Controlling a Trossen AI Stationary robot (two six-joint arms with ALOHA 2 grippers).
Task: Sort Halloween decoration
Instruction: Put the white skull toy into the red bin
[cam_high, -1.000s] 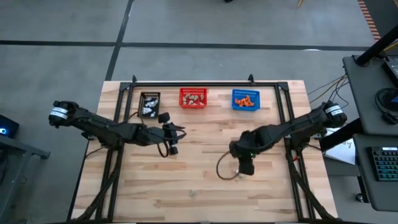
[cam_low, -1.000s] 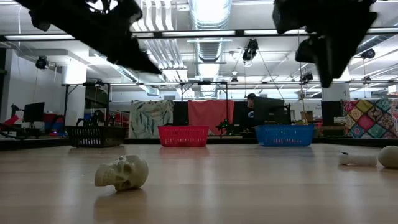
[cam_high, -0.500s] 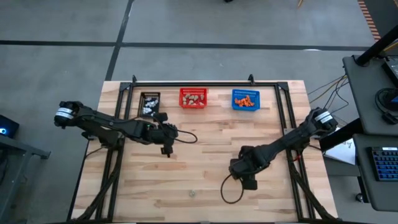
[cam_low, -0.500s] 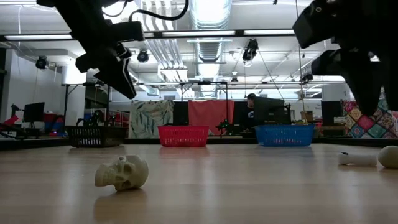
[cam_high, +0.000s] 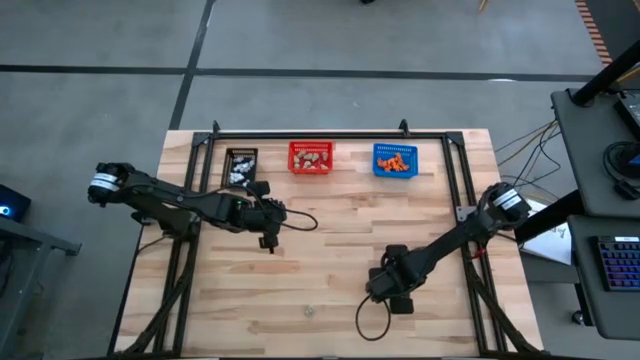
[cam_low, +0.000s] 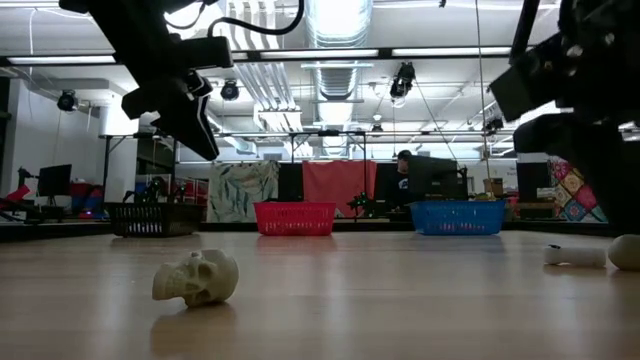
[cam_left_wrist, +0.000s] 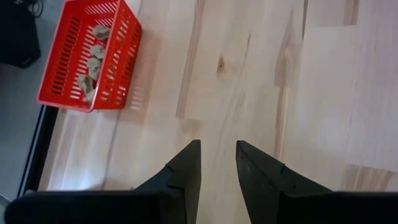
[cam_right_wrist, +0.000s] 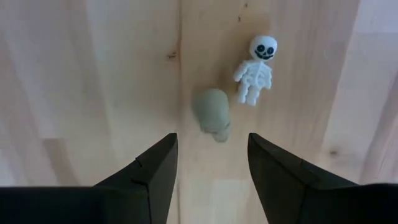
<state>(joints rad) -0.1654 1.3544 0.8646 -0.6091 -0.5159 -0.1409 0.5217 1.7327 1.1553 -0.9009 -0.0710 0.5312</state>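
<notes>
Right gripper, jaws part open and empty, has moved a little further down in the lower right of the high view, above a grey skull and white skeleton. Left gripper, narrowly parted, empty, has moved sideways and down. No legible writing.

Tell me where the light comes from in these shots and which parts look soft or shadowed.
Low view: bright ceiling lights behind leave both arms dark silhouettes, and the skull casts a soft shadow on the table. Right wrist view: even light, the skeleton figure sharp, the grey skull softer, near fingers blurred. High view: flat, no glare.
</notes>
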